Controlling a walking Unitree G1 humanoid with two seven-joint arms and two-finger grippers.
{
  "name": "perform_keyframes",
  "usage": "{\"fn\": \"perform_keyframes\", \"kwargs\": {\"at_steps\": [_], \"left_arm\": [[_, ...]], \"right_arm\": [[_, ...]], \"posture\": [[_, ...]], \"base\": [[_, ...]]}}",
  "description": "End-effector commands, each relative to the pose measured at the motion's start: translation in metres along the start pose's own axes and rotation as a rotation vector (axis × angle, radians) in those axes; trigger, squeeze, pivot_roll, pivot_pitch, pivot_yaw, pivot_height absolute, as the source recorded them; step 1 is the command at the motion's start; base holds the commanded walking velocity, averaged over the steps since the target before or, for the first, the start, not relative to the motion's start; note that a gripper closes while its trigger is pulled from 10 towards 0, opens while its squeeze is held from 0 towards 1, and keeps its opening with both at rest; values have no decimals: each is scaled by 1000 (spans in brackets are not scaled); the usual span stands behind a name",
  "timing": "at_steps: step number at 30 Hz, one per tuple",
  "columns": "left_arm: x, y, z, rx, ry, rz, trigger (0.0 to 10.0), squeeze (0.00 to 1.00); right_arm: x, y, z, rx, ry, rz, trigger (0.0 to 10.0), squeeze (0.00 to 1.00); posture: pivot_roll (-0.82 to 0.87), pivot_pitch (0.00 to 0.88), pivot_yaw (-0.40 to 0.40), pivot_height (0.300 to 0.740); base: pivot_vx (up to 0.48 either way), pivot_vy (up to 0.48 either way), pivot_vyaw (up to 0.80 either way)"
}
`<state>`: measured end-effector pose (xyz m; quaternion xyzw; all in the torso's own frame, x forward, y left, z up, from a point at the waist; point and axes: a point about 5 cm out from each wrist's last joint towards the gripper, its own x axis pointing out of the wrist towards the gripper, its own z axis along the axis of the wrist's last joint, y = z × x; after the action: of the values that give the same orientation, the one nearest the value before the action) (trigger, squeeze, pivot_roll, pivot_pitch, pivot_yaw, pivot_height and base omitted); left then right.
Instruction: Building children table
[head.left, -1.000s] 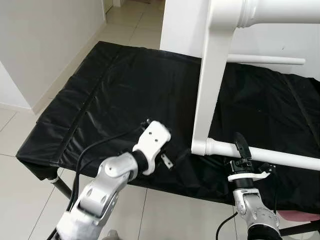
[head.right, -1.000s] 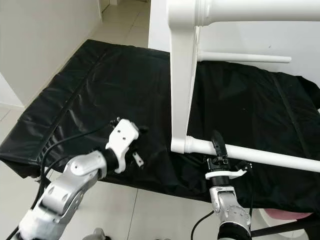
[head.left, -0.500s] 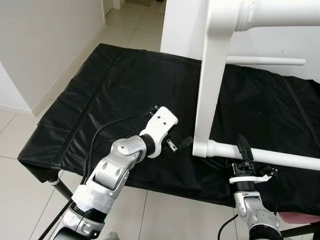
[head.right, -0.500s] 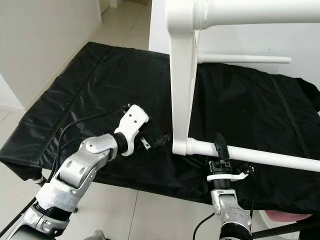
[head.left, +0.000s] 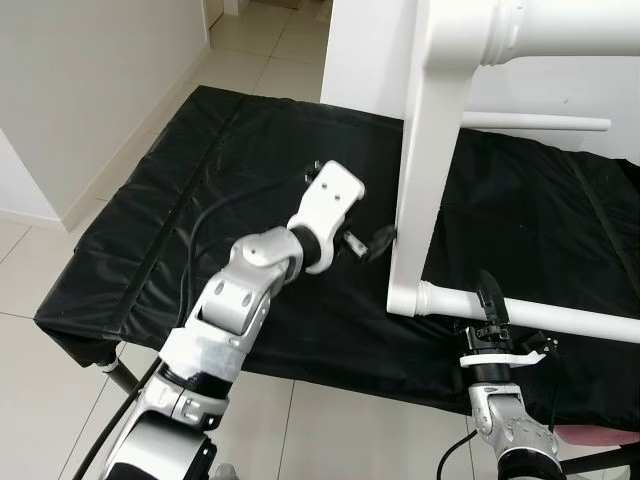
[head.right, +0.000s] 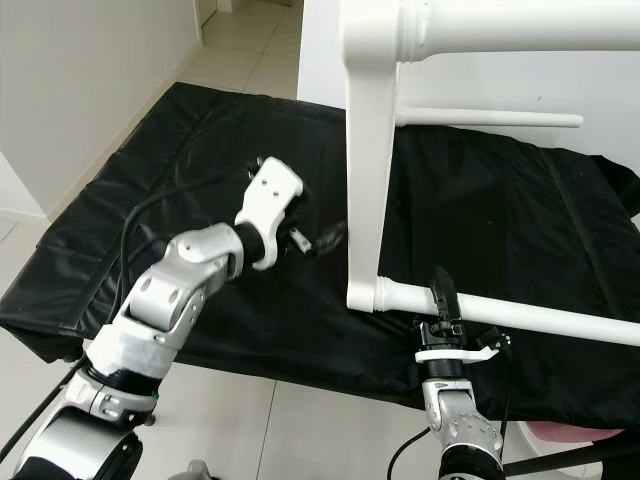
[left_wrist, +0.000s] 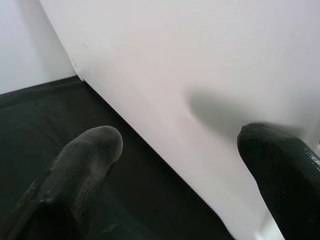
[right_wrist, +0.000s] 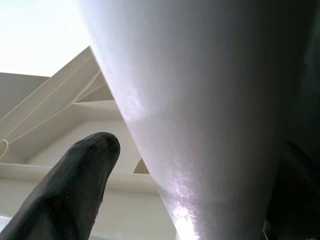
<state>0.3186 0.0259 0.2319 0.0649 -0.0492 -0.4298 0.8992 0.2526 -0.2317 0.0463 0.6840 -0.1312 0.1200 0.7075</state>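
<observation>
A white table frame stands on the black-covered table (head.left: 220, 170). Its flat upright board (head.left: 425, 180) joins a round leg (head.left: 570, 30) at the top and another round leg (head.left: 560, 318) at the bottom. My left gripper (head.left: 374, 242) is open, with its fingertips against the board's left edge. In the left wrist view the board (left_wrist: 200, 75) lies between and behind the two spread fingers (left_wrist: 85, 160). My right gripper (head.left: 488, 308) reaches up from below the table's front edge and is shut on the lower round leg (right_wrist: 200, 125), one finger (right_wrist: 75, 190) on each side.
A thin white rod (head.left: 540, 123) crosses behind the frame in front of a white panel (head.left: 365, 50). A white wall (head.left: 90, 80) and tiled floor (head.left: 30, 260) lie to the left. Something pink (head.left: 590, 435) sits low at the right.
My left arm has risen from the table's front edge and reached forward and right, bringing its fingers up to the upright board. The right gripper has kept its hold on the lower leg.
</observation>
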Motion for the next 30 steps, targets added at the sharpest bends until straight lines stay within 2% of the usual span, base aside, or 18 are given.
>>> {"fn": "perform_keyframes", "kwargs": {"at_steps": [1, 6, 7, 8, 11, 12, 15, 18, 23, 30], "left_arm": [[4, -1, 17, -27, -63, 48, 10000, 0], [4, -5, 22, -34, -89, -2, 10000, 0], [1, -11, 19, -29, -84, -80, 10000, 0], [-6, -17, 5, 29, -29, -163, 10000, 0], [-11, -20, -6, 67, 16, -223, 10000, 0], [-22, -22, -26, 142, 110, -288, 10000, 0], [-27, -22, -32, 188, 135, -313, 10000, 0], [-32, -24, -33, 163, 148, -352, 10000, 0], [-29, -19, -25, 124, 128, -321, 10000, 0], [-23, -23, -15, 93, 89, -314, 10000, 0]], "right_arm": [[-47, -31, -8, 27, -14, -260, 10000, 0], [-47, -31, -9, 28, -15, -258, 10000, 0], [-46, -31, -9, 26, -14, -256, 10000, 0], [-44, -31, -10, 25, -11, -253, 10000, 0], [-43, -30, -10, 25, -9, -252, 10000, 0], [-41, -29, -12, 23, -5, -249, 10000, 0], [-40, -28, -14, 22, -3, -249, 10000, 0], [-39, -27, -15, 22, -3, -248, 10000, 0], [-38, -26, -15, 22, -1, -248, 10000, 0], [-37, -26, -14, 17, -3, -249, 10000, 0]], "posture": [[34, 112, 11, 740], [33, 111, 12, 740], [32, 109, 12, 740], [36, 109, 10, 740], [36, 109, 10, 740], [37, 111, 11, 740], [37, 111, 11, 740], [41, 112, 9, 740], [40, 111, 9, 740], [37, 111, 10, 740]], "base": [[0, 0, 0], [0, 0, 0], [0, 0, 0], [0, 0, 0], [0, 0, 0], [0, 0, 0], [0, 0, 0], [0, 0, 0], [0, 0, 0], [0, 0, 0]]}}
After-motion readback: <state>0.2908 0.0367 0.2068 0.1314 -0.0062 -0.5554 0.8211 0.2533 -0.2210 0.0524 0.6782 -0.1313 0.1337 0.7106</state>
